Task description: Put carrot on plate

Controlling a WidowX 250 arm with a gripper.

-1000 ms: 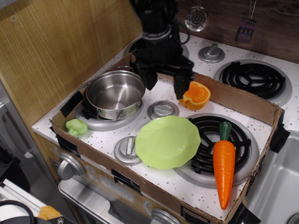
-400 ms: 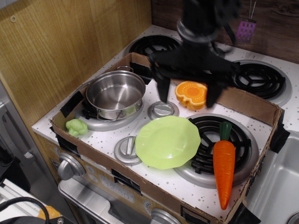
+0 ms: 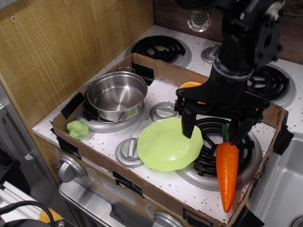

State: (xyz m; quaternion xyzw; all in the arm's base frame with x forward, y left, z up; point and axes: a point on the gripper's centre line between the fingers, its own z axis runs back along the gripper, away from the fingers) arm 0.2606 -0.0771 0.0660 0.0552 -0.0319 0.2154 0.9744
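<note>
The carrot (image 3: 227, 172) is seen lying on the near right burner (image 3: 222, 142), stem pointing far, just right of the lime-green plate (image 3: 165, 146), on which nothing is held. The steel pot (image 3: 116, 96) at the left is likewise seen empty. The pincer (image 3: 214, 127) is held open above the burner, gripping nothing.

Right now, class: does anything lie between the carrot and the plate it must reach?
Nothing visible does. The carrot lies on the burner beside the plate, with only bare coil between them. The open hand hangs above that gap.
</note>
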